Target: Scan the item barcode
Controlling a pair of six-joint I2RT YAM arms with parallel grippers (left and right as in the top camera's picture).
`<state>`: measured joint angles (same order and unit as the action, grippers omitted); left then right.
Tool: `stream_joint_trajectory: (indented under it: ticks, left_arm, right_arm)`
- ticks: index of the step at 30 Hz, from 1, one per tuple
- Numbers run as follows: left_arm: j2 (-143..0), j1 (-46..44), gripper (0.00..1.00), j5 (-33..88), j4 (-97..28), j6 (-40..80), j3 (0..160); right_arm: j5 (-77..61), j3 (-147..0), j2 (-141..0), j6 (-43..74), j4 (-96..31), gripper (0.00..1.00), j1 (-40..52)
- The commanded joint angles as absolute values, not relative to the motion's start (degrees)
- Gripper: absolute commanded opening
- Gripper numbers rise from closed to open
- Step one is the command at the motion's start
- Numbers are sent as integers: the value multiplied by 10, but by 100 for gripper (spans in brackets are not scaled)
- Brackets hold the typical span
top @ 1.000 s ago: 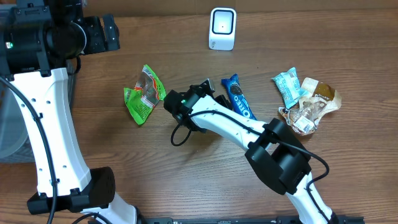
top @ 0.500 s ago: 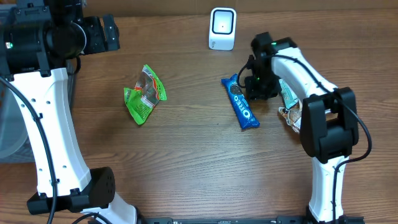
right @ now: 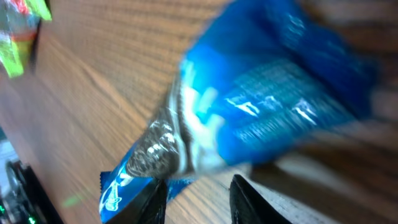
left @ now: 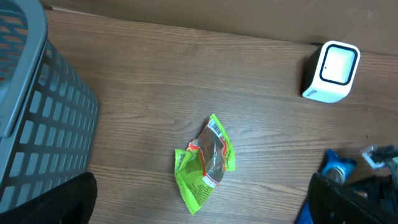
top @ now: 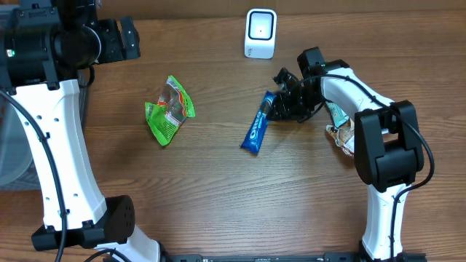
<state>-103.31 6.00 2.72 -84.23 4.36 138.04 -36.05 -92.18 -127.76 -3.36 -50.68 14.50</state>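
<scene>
The white barcode scanner (top: 261, 33) stands at the back of the table and also shows in the left wrist view (left: 333, 70). A blue cookie pack (top: 256, 131) lies slanted on the wood, its upper end at my right gripper (top: 279, 106). In the right wrist view the pack (right: 261, 106) is blurred and sits just beyond the fingertips. The right gripper (right: 198, 186) has its jaws apart with bare wood between them, and the left finger touches the pack's end. My left gripper (left: 205, 210) hangs wide open high above a green packet (left: 205, 162).
The green packet (top: 169, 110) lies left of centre. A light blue pack (top: 336, 102) and a crumpled brown-and-white wrapper (top: 366, 124) lie at the right, close to the right arm. A grey slatted basket (left: 37, 112) stands at the left edge.
The right arm swung from left of the blue pack round to its right side. The pack turned, its lower end now pointing down-left. The left arm has not moved.
</scene>
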Motion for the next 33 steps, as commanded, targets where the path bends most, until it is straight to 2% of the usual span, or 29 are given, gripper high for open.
stream_joint_trajectory:
  ticks: [1, 4, 10, 22, 24, 25, 27, 33]
  left_arm:
    - [-1038, 60, 100, 25, -842, 50, 1382]
    - [-1038, 60, 100, 25, -842, 49, 1382]
    - [-1038, 60, 100, 25, -842, 49, 1382]
    - [-1038, 60, 100, 25, -842, 49, 1382]
    - [-1038, 60, 100, 25, -842, 49, 1382]
    - [-1038, 60, 100, 25, -842, 50, 1382]
    - [-1038, 60, 100, 25, -842, 49, 1382]
    - [-1038, 60, 100, 25, -842, 50, 1382]
  right_arm:
    - [-343, -921, -1262, 152, -441, 29, 145]
    - [-349, -922, -1262, 194, -388, 25, 162]
    - [-361, -928, -1261, 200, -347, 24, 228]
    - [-191, -986, -1261, 189, -425, 22, 359]
    - [-193, -1030, -1260, 103, -462, 28, 354]
    - [-198, -1051, -1260, 46, -485, 39, 350]
    - [-197, -1079, -1260, -48, -509, 75, 348]
    - [-195, -1076, -1307, -65, -463, 78, 348]
